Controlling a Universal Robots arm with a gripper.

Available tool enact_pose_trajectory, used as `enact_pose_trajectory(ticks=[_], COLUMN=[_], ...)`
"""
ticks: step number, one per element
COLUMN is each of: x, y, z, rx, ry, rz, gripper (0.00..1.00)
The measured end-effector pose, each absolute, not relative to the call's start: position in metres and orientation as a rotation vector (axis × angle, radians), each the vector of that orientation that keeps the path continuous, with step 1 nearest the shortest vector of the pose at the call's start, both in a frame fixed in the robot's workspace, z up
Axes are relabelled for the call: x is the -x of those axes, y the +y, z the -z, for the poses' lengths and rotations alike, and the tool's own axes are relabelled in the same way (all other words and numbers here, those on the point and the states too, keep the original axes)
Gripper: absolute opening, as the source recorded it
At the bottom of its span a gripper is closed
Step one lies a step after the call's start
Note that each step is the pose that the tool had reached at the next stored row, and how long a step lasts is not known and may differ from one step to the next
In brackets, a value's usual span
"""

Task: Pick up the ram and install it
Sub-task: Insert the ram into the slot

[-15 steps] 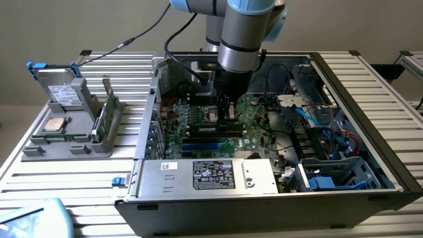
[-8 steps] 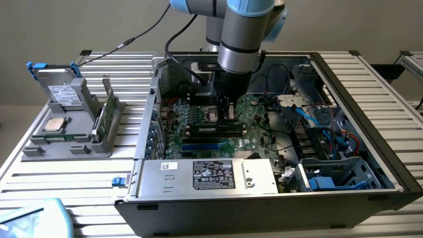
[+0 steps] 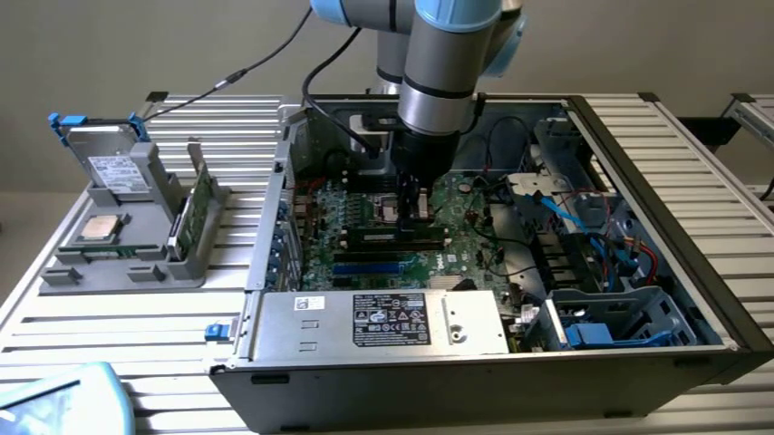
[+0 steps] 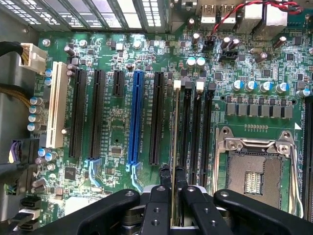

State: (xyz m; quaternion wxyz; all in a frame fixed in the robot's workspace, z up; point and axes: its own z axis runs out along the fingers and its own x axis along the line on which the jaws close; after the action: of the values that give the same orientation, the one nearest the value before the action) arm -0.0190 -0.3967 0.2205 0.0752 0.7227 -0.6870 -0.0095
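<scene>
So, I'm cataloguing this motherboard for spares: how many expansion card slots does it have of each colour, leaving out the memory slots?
White slot: 1
Blue slot: 1
Black slots: 4, one of them short
Total: 6

Fingers [image 4: 159, 208] have open room above the motherboard [image 4: 116, 122]; case walls [image 3: 272, 213], power supply [image 3: 387, 322], cables [image 3: 583, 217] flank it.

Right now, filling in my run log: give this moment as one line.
phase: install | tool: shut on slim green ram stick | place: at long black motherboard slots | seated: cannot tell
</scene>
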Motion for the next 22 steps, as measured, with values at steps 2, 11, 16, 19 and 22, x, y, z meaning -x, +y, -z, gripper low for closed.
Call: enact_pose_trajectory(ticks=[2,11,16,19,22], x=[0.0191,0.0190,0.0191,0.0190,0.0190], y=[-0.3967,-0.3953,-0.3951,-0.3951,-0.3950], z=[-0.2204,-0.2196,-0.2191,-0.2183,-0.2177], rx=[-2.167,-2.166,-2.164,-2.162,-2.160], ry=[-2.061,-2.062,-2.063,-2.064,-2.065], rz=[0.029,0.032,0.033,0.034,0.035], gripper=[0.14,0.14,0.14,0.14,0.14])
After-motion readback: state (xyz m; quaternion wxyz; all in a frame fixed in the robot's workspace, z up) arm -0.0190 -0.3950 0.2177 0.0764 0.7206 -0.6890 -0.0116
